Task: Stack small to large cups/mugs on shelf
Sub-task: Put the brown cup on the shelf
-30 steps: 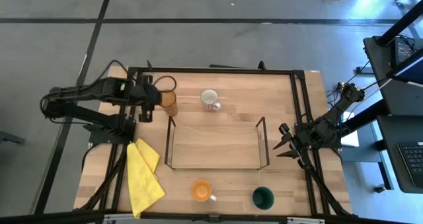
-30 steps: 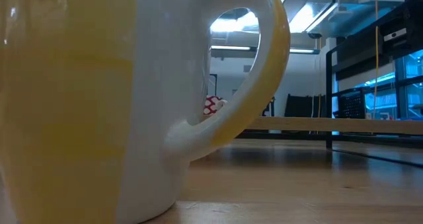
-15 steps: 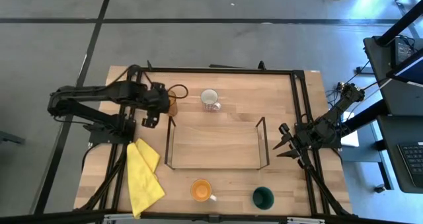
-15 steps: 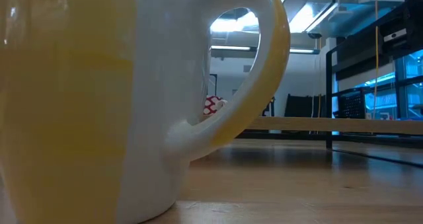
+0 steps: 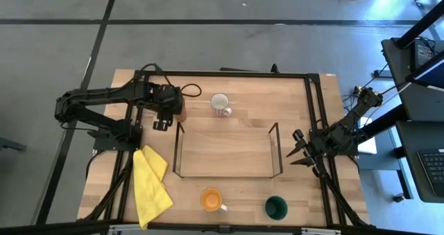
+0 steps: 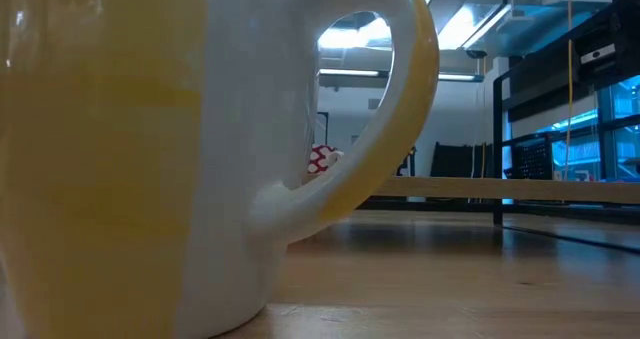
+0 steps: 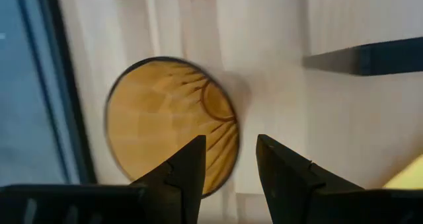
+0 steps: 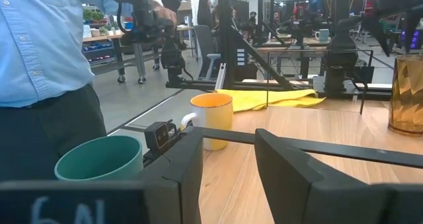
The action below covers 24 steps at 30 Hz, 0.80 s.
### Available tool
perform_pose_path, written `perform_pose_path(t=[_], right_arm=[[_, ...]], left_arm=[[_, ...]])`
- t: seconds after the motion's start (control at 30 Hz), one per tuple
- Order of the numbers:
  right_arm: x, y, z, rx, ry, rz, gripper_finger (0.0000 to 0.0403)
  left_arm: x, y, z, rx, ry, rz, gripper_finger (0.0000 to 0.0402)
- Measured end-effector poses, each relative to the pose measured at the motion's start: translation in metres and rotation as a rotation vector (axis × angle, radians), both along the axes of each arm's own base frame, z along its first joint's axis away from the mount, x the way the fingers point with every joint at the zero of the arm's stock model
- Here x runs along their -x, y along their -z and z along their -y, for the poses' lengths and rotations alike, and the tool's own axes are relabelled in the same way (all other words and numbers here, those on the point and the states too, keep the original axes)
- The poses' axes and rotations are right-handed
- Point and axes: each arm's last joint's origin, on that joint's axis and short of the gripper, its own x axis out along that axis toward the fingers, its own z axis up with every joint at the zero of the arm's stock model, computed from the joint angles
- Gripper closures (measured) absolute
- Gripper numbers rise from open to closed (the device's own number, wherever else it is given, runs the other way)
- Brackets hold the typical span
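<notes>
Hovering over the amber tumbler (image 7: 170, 125) near the tabletop's (image 5: 305, 200) far left corner, the left end effector (image 7: 229, 159), fingers apart (right arm waits at the right edge), appears to be starting the pick and must next descend and close.

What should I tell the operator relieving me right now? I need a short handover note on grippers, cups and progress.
Left gripper: open, directly above the amber tumbler at the table's far left, rim edge between its fingers.
Right gripper: open, waiting at the table's right edge.
White mug: behind the shelf.
Orange mug and green cup: near edge.
Done: nothing on the shelf, nothing stacked.
Left: all four cups.
</notes>
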Motion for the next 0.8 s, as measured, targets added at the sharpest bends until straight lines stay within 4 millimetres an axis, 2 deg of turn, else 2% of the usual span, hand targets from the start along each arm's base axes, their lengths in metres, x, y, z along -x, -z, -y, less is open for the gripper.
perform_pose_path(t=[0.57,0.67,0.8], right_arm=[[0.000,0.000,0.000,0.001,-0.001,-0.001,0.0264],[0.000,0.000,0.000,0.002,-0.001,-0.003,0.0264],[0.000,0.000,0.000,0.002,-0.001,-0.003,0.0264]], left_arm=[[-0.027,0.023,-0.006,0.012,-0.001,-0.069,0.0274],[-0.027,0.024,-0.007,-0.018,-0.009,-0.088,0.0287],[-0.023,0.023,-0.007,-0.043,-0.016,-0.115,0.0330]])
